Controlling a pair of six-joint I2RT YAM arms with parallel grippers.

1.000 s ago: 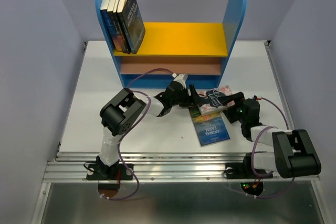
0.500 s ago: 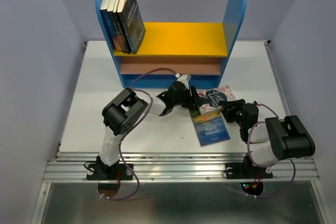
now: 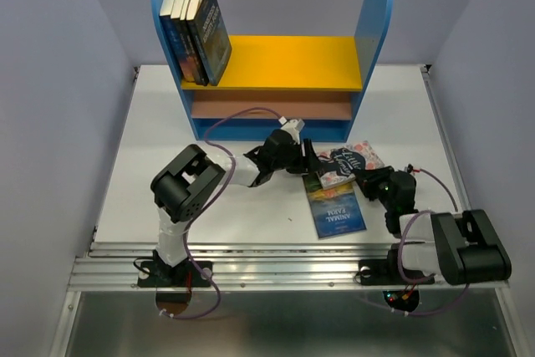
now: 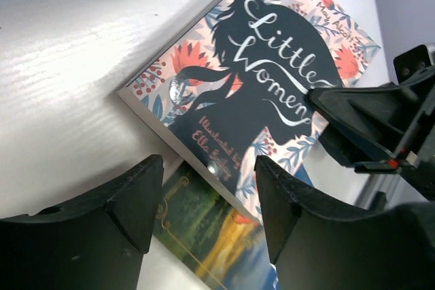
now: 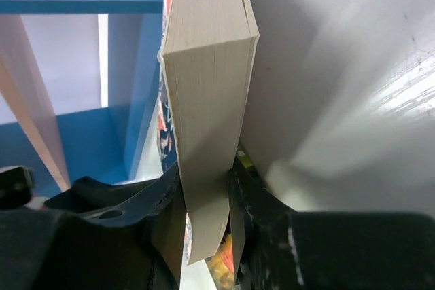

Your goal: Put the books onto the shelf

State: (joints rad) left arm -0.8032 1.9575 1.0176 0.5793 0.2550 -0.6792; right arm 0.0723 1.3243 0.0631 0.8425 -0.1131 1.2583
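Pink floral paperback (image 4: 251, 79) with dark silhouette, pale pages pinched by right gripper (image 5: 204, 222), left gripper (image 4: 207, 174) parted, empty.

In your left wrist view you get only a corner of the lower book (image 4: 204, 242). The pink book (image 4: 258, 79) covers only part of the rest, and that cover's upper corner runs off the top edge. The right end effector (image 4: 329, 110) hides its right border. Your right wrist view gives you only the pink book's pale page edges, cut off at the top. From above, the spines of the shelved books (image 3: 194, 31) are too small to read.
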